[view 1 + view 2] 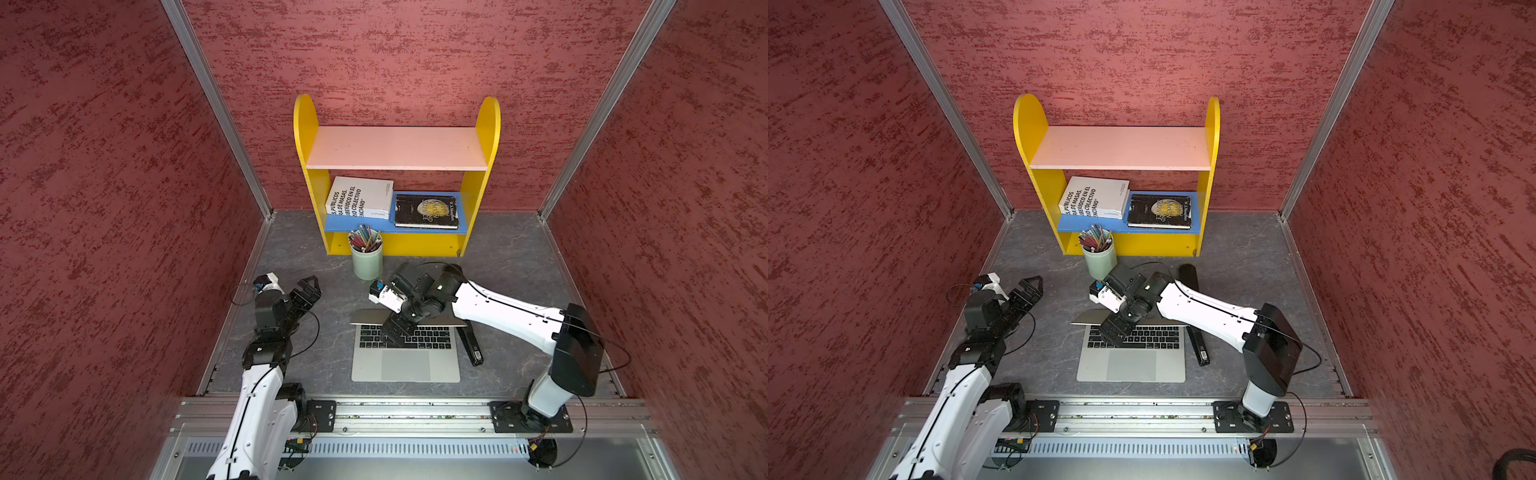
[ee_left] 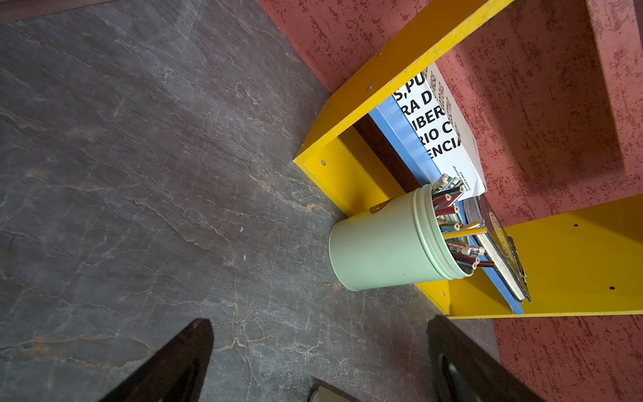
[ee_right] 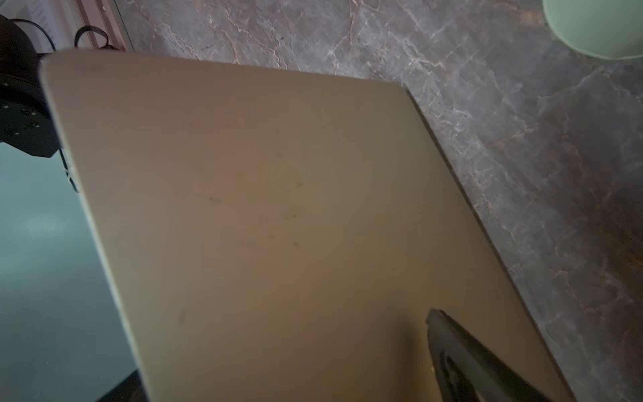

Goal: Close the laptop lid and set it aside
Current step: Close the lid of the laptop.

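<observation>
Grey marble tabletop (image 1: 324,365), red walls. Laptop (image 1: 405,365) sits centre-front with its lid (image 1: 365,318) partly raised. Right gripper (image 1: 395,332) is spread wide at the lid's top edge, clamping nothing. Left gripper (image 1: 311,291) is released, well off to the side. Risks: a finger gets pinned on the keys as the lid drops, or the push skids the base into the black bar (image 1: 471,347) just beside it.

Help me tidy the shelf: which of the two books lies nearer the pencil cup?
The white book with bold black lettering, just behind the green pencil cup; the black book with the gold disc lies farther along the blue shelf.
</observation>
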Robot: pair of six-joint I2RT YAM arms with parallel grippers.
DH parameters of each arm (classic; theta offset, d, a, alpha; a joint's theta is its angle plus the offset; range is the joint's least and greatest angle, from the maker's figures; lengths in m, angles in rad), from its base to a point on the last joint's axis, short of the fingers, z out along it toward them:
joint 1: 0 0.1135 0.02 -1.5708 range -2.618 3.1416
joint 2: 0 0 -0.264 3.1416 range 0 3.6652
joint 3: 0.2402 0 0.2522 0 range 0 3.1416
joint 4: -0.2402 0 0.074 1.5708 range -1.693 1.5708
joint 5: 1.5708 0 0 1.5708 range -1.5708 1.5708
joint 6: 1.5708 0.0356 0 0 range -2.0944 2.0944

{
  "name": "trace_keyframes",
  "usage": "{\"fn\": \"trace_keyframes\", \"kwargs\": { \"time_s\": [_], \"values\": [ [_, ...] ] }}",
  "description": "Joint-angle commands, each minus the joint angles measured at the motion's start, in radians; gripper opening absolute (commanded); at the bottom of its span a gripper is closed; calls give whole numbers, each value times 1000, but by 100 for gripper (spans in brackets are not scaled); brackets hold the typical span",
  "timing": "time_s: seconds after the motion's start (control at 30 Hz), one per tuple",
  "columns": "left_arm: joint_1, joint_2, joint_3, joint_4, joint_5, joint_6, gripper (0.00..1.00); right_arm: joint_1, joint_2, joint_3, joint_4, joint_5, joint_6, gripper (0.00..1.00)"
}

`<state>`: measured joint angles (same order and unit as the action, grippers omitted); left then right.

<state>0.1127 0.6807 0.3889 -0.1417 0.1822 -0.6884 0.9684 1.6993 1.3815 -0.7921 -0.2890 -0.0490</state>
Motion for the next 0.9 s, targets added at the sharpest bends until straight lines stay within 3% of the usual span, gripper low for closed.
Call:
{"fn": "trace_keyframes", "kwargs": {
  "time_s": [0.0, 0.87],
  "values": [
    [-1, -1, -13, 12, 3, 1, 100, 20, 11, -13, -32, -27, 11, 98],
    [-7, 13, -11, 17, 15, 0, 100, 103, -5, -56, -28, -40, 24, 98]
  ]
}}
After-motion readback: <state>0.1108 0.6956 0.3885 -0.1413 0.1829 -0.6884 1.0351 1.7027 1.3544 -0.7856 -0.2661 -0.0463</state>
